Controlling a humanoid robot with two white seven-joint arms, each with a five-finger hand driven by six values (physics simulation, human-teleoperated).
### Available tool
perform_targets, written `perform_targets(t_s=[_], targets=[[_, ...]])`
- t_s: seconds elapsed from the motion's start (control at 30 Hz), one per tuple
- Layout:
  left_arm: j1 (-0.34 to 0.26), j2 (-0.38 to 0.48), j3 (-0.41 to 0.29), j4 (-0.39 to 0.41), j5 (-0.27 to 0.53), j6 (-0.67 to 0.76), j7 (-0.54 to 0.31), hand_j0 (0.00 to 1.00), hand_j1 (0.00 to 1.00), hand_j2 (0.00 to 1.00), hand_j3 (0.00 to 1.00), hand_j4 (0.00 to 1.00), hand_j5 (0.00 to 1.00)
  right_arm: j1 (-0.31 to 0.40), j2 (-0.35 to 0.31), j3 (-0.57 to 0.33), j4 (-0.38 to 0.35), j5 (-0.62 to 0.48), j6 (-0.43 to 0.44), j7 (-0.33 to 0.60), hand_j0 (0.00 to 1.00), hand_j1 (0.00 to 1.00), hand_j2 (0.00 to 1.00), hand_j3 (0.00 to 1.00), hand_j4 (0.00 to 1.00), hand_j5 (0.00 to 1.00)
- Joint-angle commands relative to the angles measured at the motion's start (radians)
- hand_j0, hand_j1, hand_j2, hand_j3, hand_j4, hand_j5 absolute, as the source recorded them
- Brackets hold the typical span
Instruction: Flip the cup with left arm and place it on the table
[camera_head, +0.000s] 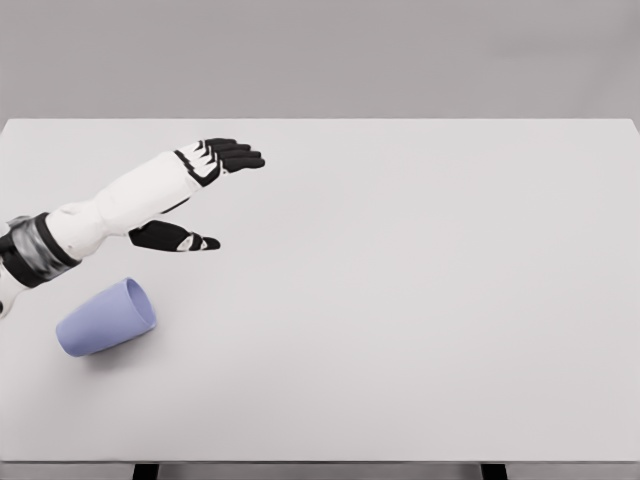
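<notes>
A lavender cup (105, 319) lies on its side on the white table (400, 300), near the front left, its open mouth facing up and to the right. My left hand (215, 195) hovers above the table, behind and to the right of the cup, well apart from it. Its black fingers (235, 155) stretch out to the right and the thumb (175, 238) is spread below them, with nothing held. The white forearm runs in from the left edge.
The table's front edge runs along the bottom of the view, with two dark legs showing beneath it. A grey wall stands behind the far edge.
</notes>
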Motion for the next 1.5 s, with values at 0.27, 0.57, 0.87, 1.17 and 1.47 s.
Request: perform_targets(t_s=[0.27, 0.57, 0.87, 1.17, 1.47], targets=[[0.000, 0.009, 0.103, -0.001, 0.009, -0.064, -0.060, 1.00, 1.00, 1.00, 1.00, 1.00, 1.00, 0.002, 0.000, 0.002, 0.005, 0.001, 0.001, -0.001, 1.00, 1.00, 1.00, 1.00, 1.00, 1.00], [0.228, 0.559, 0.129, -0.004, 0.414, -0.004, -0.014, 1.00, 1.00, 1.00, 1.00, 1.00, 1.00, 0.002, 0.000, 0.002, 0.005, -0.001, 0.001, -0.001, 1.00, 1.00, 1.00, 1.00, 1.00, 1.00], [0.503, 0.543, 0.132, -0.004, 0.703, -0.081, -0.006, 1.00, 1.00, 1.00, 1.00, 1.00, 1.00, 0.002, 0.000, 0.002, 0.005, -0.001, 0.001, -0.001, 1.00, 1.00, 1.00, 1.00, 1.00, 1.00], [0.546, 0.383, 0.129, -0.006, 0.697, 0.082, 0.049, 1.00, 1.00, 1.00, 1.00, 1.00, 1.00, 0.002, 0.000, 0.002, 0.005, -0.001, 0.001, -0.001, 1.00, 1.00, 1.00, 1.00, 1.00, 1.00], [0.560, 0.366, 0.126, -0.006, 0.572, 0.215, 0.050, 1.00, 1.00, 1.00, 1.00, 1.00, 1.00, 0.002, 0.000, 0.002, 0.005, -0.001, 0.001, -0.001, 1.00, 1.00, 1.00, 1.00, 1.00, 1.00]])
